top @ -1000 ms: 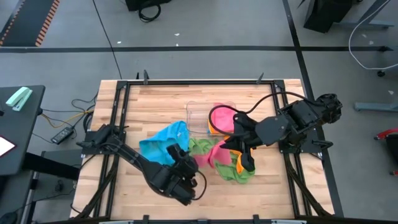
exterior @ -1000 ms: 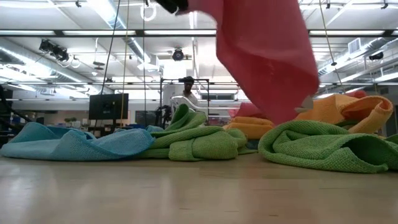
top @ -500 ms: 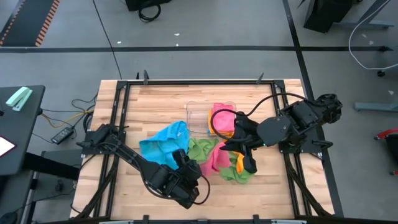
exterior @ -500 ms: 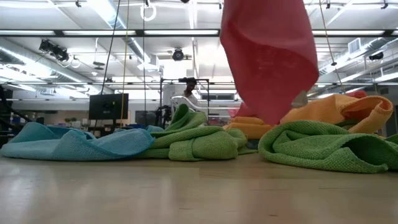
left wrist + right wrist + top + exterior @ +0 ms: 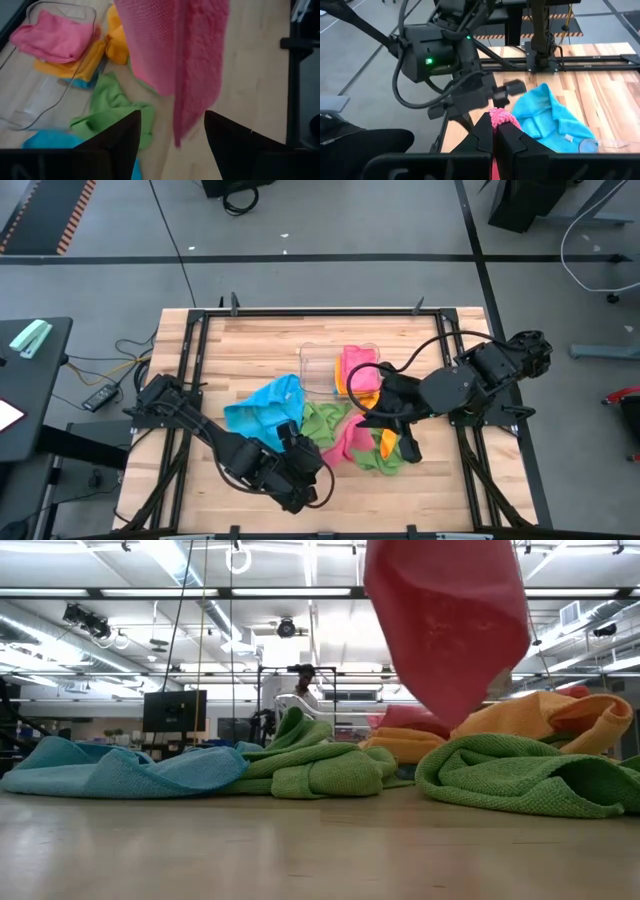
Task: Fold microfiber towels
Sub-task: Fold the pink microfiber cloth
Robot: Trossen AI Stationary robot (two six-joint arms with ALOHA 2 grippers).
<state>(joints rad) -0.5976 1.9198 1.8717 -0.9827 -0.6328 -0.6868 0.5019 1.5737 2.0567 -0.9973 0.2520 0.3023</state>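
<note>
A pink towel (image 5: 450, 630) hangs from my right gripper (image 5: 496, 125), which is shut on it above the table's middle. My left gripper (image 5: 172, 142) stands open near the table's front. It slants down toward the towel's lower end (image 5: 182, 120), which hangs just ahead of its fingers without touching them. A blue towel (image 5: 265, 408) and a green towel (image 5: 322, 420) lie crumpled on the table. A second green towel (image 5: 385, 462) and an orange one (image 5: 386, 442) lie below my right gripper (image 5: 370, 420). My right gripper pinches a bunched top part of the pink towel (image 5: 499, 116) between its two fingers, which slant down from the table's right side. The towel hangs slack below the fingers, and its lower end (image 5: 455, 720) is clear of the table.
A clear plastic tray (image 5: 315, 365) stands at the far middle with a pink towel (image 5: 358, 365) and an orange one in it. Bare wood lies along the near edge (image 5: 400, 500) and the left side. A dark frame rims the table.
My left gripper has risen and tipped upward toward the hanging pink towel. My right gripper has rolled a little in place. The pink towel has swung sideways under it, and its lower end now hangs slightly higher above the table.
</note>
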